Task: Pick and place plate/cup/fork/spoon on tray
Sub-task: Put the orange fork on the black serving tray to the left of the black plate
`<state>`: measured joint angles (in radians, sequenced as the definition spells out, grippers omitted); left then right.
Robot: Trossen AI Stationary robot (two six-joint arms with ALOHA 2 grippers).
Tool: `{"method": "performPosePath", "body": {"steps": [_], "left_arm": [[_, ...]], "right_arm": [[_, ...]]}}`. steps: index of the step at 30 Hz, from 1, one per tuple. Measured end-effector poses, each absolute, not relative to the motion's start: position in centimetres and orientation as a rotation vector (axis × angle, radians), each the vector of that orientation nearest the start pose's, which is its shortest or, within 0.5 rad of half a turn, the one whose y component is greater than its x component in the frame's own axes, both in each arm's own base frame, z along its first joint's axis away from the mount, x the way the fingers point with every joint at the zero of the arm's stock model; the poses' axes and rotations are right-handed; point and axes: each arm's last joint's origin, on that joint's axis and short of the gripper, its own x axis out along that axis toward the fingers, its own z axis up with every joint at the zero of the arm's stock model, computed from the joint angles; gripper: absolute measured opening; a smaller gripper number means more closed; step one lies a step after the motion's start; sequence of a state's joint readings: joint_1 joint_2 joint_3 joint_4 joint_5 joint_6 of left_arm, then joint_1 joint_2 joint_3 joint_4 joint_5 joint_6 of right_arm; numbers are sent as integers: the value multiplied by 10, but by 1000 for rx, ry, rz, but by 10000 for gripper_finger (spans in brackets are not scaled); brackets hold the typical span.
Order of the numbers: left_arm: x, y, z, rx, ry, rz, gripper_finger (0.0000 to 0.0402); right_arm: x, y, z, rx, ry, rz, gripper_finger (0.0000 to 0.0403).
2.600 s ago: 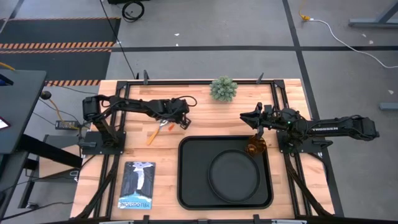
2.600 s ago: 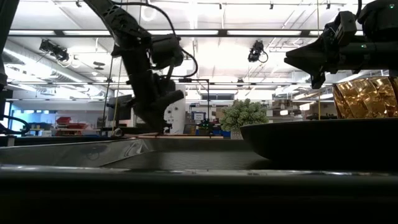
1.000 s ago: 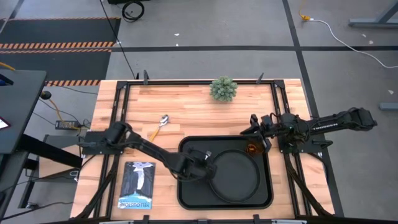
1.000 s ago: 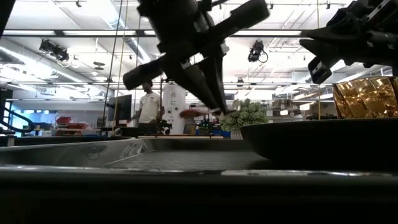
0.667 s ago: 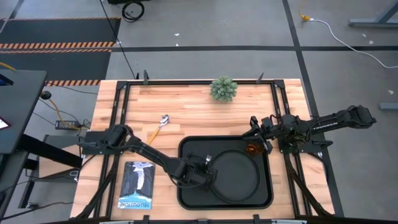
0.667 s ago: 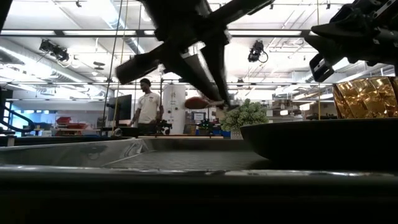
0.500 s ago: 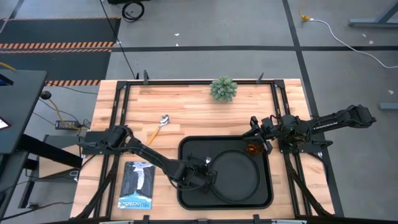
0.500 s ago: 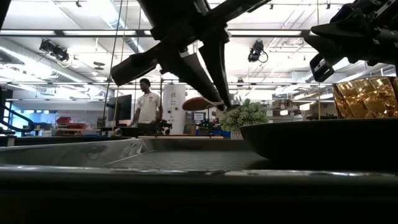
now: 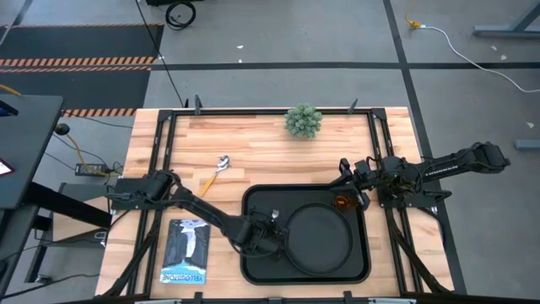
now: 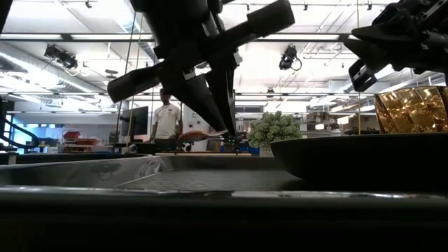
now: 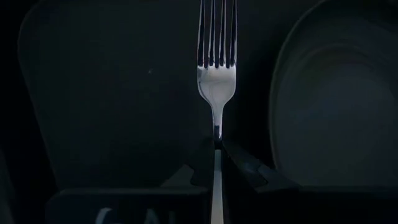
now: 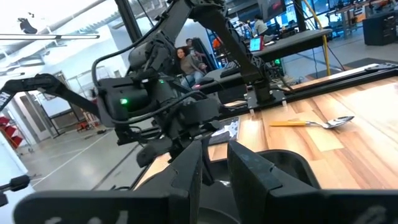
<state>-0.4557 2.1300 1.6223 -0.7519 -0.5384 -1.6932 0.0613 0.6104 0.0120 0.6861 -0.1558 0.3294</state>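
Note:
My left gripper [image 9: 272, 230] is shut on the fork [image 11: 216, 74] over the left part of the black tray [image 9: 253, 203]. The round black plate [image 9: 319, 241] lies on the tray's right part. The amber cup [image 9: 342, 203] stands in the tray's far right corner, beside the plate. The orange-handled spoon [image 9: 216, 172] lies on the wood, beyond the tray's far left corner. My right gripper [image 9: 344, 173] is open and empty, just beyond the cup, off the tray's far right corner. My left gripper pinches the fork between its two fingers at the thin neck [image 11: 216, 132], where the metal meets the handle. The fingers [image 10: 210, 105] point down from above. The tines [image 11: 216, 34] stick out ahead of the fingers. The fork is clear of the tray floor.
A small potted plant [image 9: 303, 121] stands at the table's far edge. A booklet [image 9: 186, 251] lies on the wood left of the tray. People stand in the room behind the table [image 10: 166, 115].
My left gripper, still shut on the fork, has gone toward the table's near edge over the tray's left part and has stayed at about the same height.

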Motion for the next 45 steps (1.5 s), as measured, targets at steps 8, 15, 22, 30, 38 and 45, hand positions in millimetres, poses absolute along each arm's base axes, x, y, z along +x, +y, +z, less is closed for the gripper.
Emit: {"method": "performPosePath", "body": {"steps": [8,15,22,30,38,45], "left_arm": [[403,-174,154,-966,772,874,27],[405,-173,149,-951,786,865,33],[407,-169,149,-939,801,858,93],[405,-155,159,-872,911,820,127],[409,-142,160,-662,1114,598,108],[404,-150,157,-411,1196,426,98]], "right_arm": [[135,16,175,321,-48,251,84],[136,18,173,315,-37,248,84],[136,18,173,319,-34,245,84],[136,18,173,319,-41,246,84],[136,19,173,317,-33,250,84],[136,21,171,315,-18,261,84]]}}
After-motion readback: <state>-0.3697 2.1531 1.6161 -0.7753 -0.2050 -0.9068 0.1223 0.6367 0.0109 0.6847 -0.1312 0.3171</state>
